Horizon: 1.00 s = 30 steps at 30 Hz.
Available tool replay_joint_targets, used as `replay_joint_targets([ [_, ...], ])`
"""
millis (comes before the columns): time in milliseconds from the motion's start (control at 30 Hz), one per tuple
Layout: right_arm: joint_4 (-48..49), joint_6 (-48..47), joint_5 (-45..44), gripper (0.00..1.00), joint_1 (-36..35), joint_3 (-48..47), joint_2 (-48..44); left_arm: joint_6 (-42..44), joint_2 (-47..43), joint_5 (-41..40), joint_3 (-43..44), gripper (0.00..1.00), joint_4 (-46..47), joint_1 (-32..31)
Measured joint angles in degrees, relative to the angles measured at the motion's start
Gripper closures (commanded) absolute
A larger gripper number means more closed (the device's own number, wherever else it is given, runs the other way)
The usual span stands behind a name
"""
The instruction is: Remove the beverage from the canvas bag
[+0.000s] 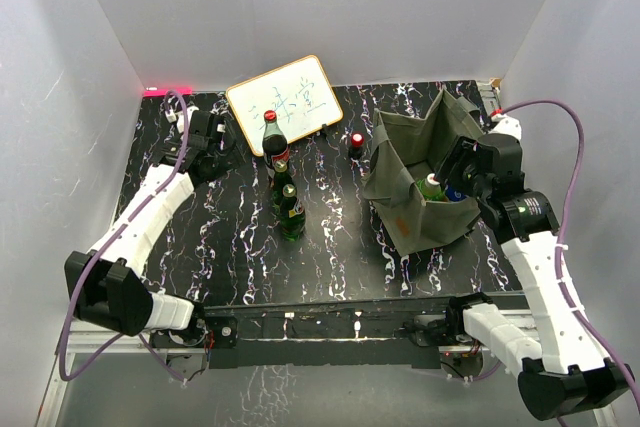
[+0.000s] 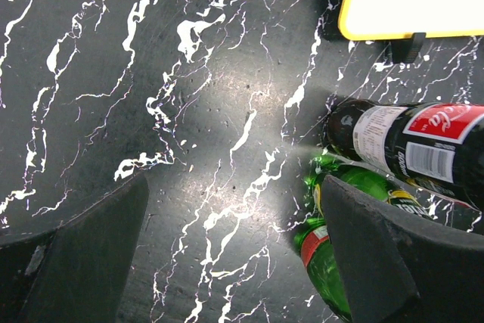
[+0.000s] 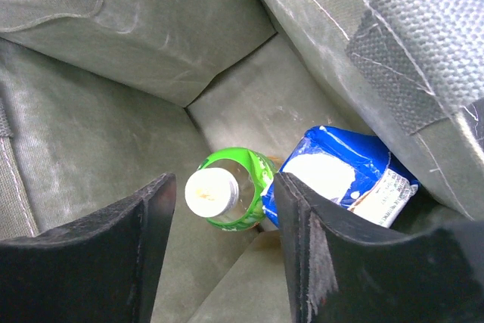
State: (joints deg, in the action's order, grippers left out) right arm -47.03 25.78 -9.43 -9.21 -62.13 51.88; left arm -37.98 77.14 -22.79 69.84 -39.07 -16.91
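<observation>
The green bottle (image 3: 231, 187) is found inside the canvas bag (image 1: 398, 162), at the right of the table (image 1: 330, 237). It stands roughly upright, long axis near vertical, with the white cap pointed up at the bag's open top. A blue packet (image 3: 340, 179) is seen just beside it. The bottle's lower body is hidden by its own shoulder and the bag walls; the label print cannot be read. The right gripper (image 3: 223, 187) is held part open above the cap, with nothing gripped. The left gripper (image 2: 234, 187) is spread wide over the table, near a cola bottle (image 2: 423, 149) cut off at the frame edge.
</observation>
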Motion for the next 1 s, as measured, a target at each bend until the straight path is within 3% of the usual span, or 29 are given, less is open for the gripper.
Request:
replay_joint_targets([
  [333,0.50,-2.08,-0.50,0.39,-0.02,-3.76,4.94,0.50,5.60,2.05,1.07,0.05,0.24,1.42],
  [1000,-5.42,-4.28,-5.81,0.34,-0.04,-7.34,5.55,0.98,6.58,4.35,1.03,0.05,3.69,4.44],
])
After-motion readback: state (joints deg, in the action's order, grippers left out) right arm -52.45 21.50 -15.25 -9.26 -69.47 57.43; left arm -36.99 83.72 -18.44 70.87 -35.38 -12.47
